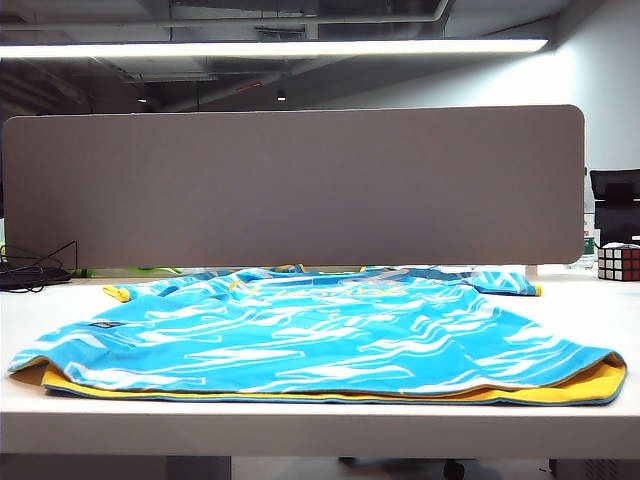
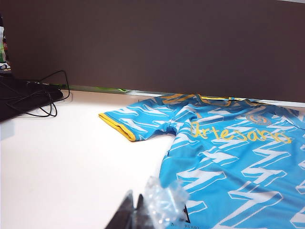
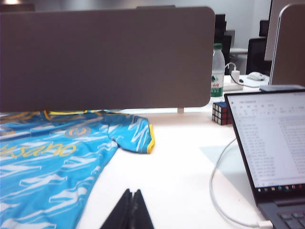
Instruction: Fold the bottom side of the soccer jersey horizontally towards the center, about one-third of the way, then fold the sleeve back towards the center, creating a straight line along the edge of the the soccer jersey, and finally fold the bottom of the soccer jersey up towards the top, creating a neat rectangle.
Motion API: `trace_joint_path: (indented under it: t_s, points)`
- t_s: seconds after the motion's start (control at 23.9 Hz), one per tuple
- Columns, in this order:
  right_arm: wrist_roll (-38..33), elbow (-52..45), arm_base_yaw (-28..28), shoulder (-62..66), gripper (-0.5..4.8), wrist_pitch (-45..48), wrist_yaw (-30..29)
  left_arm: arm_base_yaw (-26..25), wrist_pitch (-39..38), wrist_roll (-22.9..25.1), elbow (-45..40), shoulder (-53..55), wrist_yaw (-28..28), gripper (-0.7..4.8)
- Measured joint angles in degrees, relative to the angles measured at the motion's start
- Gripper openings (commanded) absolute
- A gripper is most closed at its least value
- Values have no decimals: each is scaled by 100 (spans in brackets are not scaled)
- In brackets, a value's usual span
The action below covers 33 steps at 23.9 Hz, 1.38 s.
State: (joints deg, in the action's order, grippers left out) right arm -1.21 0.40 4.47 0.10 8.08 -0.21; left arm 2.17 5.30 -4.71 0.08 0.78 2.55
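Lying flat, soccer jersey [image 1: 320, 335]; left gripper [image 2: 136, 212], right gripper [image 3: 129, 210] closed nearby.

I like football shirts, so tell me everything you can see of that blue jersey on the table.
The soccer jersey lies spread flat and unfolded on the white table. It is sky-blue with white wavy streaks, of thin, smooth-looking fabric, with yellow lettering across the chest and yellow sleeve trim. Both short sleeves lie spread outward. The bottom of the soccer jersey faces the table's near edge, showing yellow inner fabric. Neither the left pincer nor the right pincer, both shut, touches it.
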Motion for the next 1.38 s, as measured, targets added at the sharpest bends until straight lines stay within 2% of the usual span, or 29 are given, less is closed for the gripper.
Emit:
trace_joint_path:
  t_s: [0.42,0.54,0.71,0.75,0.84,1.09,1.13,1.21,1.38]
  points:
    - [-2,0,0,0,-2,-201,0,0,-186,-2,0,0,0,-5]
    - [-535,0,0,0,-3,-197,-256,0,-151,-527,0,0,52,-5]
    - [-1506,4,-4,2,-5,-201,-1165,0,-39,-1692,107,31,136,-4]
    - [-1788,44,-7,13,-5,-358,-1368,0,-133,-1790,302,109,188,-5]
    - [-1912,201,-7,107,-5,-721,-1394,0,-278,-1781,621,352,243,-5]
    - [-1958,837,-7,1060,-5,-1292,-1381,-2,-546,-1766,1617,2374,466,-5]
    - [-1958,1027,-7,1349,-5,-1419,-1377,-2,-608,-1694,1801,2859,608,-5]
    - [-1954,1825,0,2411,-5,-2006,-1377,-2,-916,-1309,2680,4518,1137,-5]
    - [-1683,2695,2,3729,-4,-2857,-1425,-4,-1473,-1025,3342,5689,1572,-2]
